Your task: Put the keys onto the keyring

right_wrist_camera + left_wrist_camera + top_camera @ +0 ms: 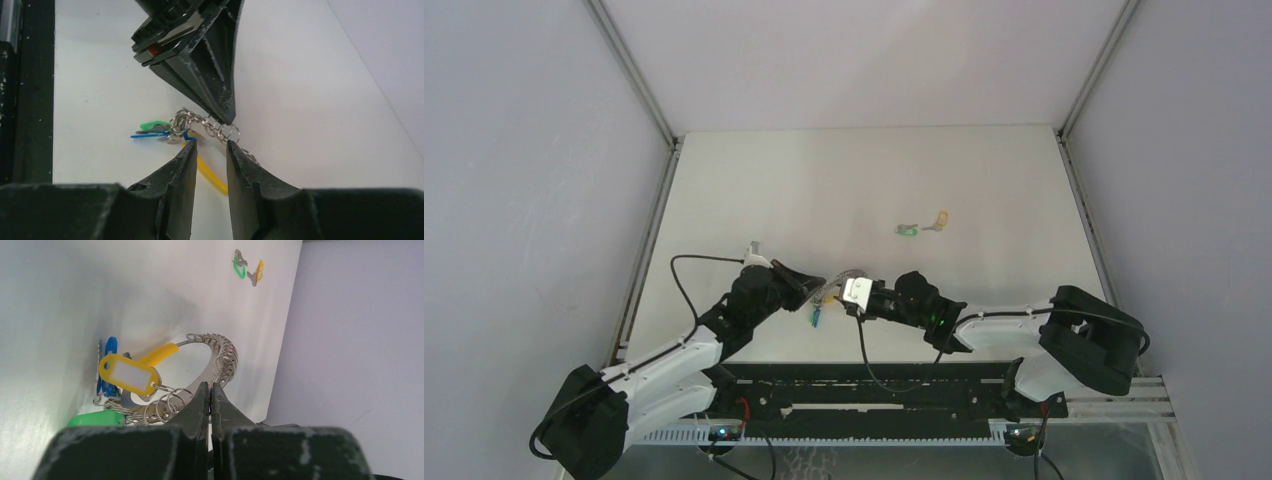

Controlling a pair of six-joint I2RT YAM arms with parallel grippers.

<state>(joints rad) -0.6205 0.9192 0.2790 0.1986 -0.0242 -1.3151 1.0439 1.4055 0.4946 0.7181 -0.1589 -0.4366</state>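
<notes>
From above, the keyring (842,278) is seen held up between the two arms. The left gripper (821,296) is at its left side and the right gripper (857,293) just at its right. A green-headed key (908,230) and an orange-headed key (941,219) lie well beyond the keyring and to its right, so the right arm is judged the nearer.

In the left wrist view, the left jaws are seen fully closed on the keyring's beaded chain. The loop stands open ahead of them. A yellow tag (129,372) and a blue key (108,365) hang at its lower left.

In the right wrist view, the right jaws are seen partly parted. The keyring's yellow band (210,175) runs lengthwise through the gap, and no clamping on it can be made out.
</notes>
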